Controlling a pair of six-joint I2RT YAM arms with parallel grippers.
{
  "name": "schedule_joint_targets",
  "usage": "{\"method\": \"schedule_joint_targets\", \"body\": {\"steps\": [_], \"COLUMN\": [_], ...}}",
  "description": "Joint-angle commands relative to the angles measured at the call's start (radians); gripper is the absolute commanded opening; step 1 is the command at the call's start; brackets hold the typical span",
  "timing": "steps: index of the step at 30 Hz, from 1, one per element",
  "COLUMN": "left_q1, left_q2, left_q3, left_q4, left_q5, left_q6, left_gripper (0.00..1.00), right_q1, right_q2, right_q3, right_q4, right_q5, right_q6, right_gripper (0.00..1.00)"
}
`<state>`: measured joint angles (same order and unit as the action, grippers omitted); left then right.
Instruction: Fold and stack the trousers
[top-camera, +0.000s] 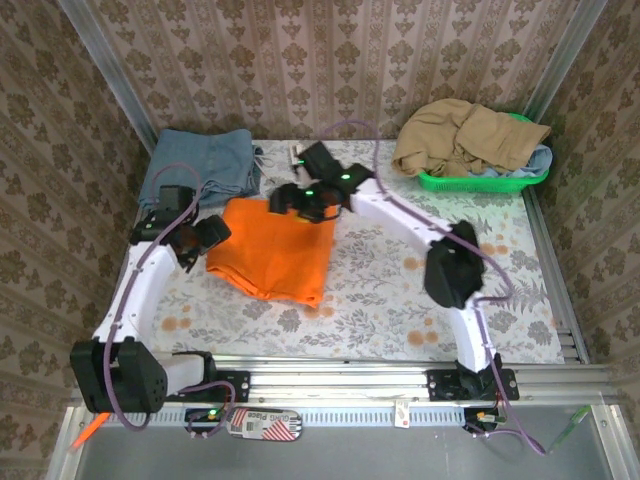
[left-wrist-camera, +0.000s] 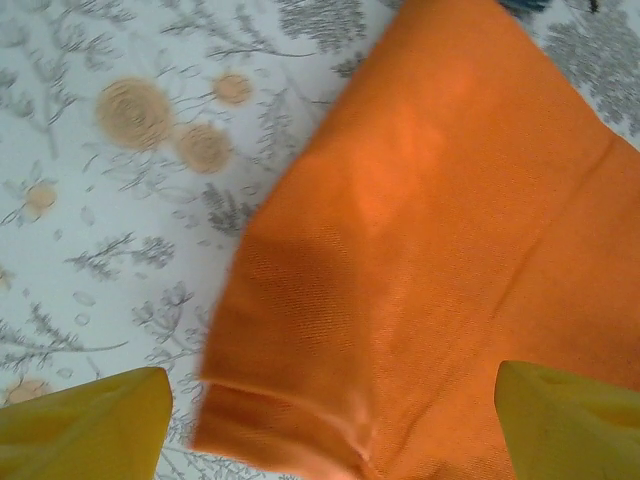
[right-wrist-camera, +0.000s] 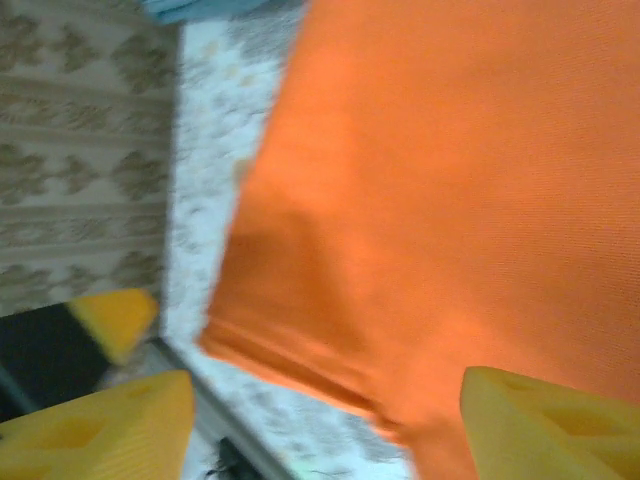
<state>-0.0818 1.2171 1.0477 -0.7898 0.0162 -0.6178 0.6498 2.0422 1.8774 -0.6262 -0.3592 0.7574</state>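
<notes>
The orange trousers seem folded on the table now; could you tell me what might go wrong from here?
1. Both the left gripper and the right gripper hang open well above the trousers; a finger could snag the cloth if lowered and undo the fold.
2. The blue-grey garment lies close by the far left corner, so shifting the trousers might drag it.

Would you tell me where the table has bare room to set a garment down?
Bare table lies between the orange trousers and the right arm, and along the near edge before the trousers. Crowded: the blue-grey garment far left, the green basket far right.
</notes>
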Motion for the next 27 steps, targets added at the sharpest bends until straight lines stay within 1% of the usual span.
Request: {"method": "schedule_joint_targets", "body": {"steps": [1, 3, 4, 5, 7, 9, 11, 14, 17, 18, 20, 22, 25, 27], "left_q1": [-0.026, -0.057, -0.07, -0.08, -0.099, -0.108, -0.107, -0.077, -0.013, 0.007, 0.044, 0.073, 0.075, 0.055], "left_q2": [0.026, 0.048, 0.059, 0.074, 0.105, 0.136, 0.173, 0.26, 0.331, 0.347, 0.368, 0.382, 0.392, 0.376], "left_q3": [0.042, 0.055, 0.051, 0.043, 0.026, -0.003, -0.062, -0.147, -0.229, -0.248, -0.271, -0.274, -0.262, -0.256], "left_q4": [-0.027, -0.018, 0.0, 0.034, 0.08, 0.132, 0.223, 0.324, 0.432, 0.462, 0.497, 0.516, 0.518, 0.509], "left_q5": [-0.037, -0.044, -0.037, -0.011, 0.032, 0.05, 0.063, 0.05, 0.064, 0.069, 0.066, 0.104, 0.104, 0.121], "left_q6": [0.066, 0.075, 0.078, 0.077, 0.053, 0.043, 0.038, 0.028, 0.02, 0.025, 0.021, 0.016, 0.023, 0.026], "left_gripper": [0.83, 0.83, 0.83, 0.82, 0.81, 0.81, 0.81, 0.8, 0.78, 0.78, 0.78, 0.78, 0.77, 0.76], "right_q1": [-0.065, -0.07, -0.07, -0.07, -0.062, -0.059, -0.061, -0.073, -0.101, -0.11, -0.117, -0.118, -0.125, -0.13], "right_q2": [-0.147, -0.165, -0.161, -0.147, -0.099, -0.04, 0.02, 0.111, 0.162, 0.178, 0.207, 0.209, 0.163, 0.076], "right_q3": [-0.234, -0.295, -0.312, -0.319, -0.3, -0.278, -0.269, -0.264, -0.291, -0.297, -0.278, -0.271, -0.274, -0.307], "right_q4": [0.03, 0.047, 0.076, 0.113, 0.131, 0.131, 0.15, 0.182, 0.217, 0.229, 0.214, 0.207, 0.193, 0.201], "right_q5": [0.156, 0.134, 0.093, 0.046, 0.015, -0.004, -0.029, -0.062, -0.076, -0.096, -0.139, -0.157, -0.195, -0.201], "right_q6": [-0.091, -0.107, -0.107, -0.102, -0.09, -0.088, -0.083, -0.066, -0.046, -0.047, -0.063, -0.084, -0.106, -0.113], "right_gripper": [0.71, 0.66, 0.6, 0.49, 0.31, 0.18, 0.06, 0.01, 0.01, 0.03, 0.11, 0.16, 0.21, 0.26]}}
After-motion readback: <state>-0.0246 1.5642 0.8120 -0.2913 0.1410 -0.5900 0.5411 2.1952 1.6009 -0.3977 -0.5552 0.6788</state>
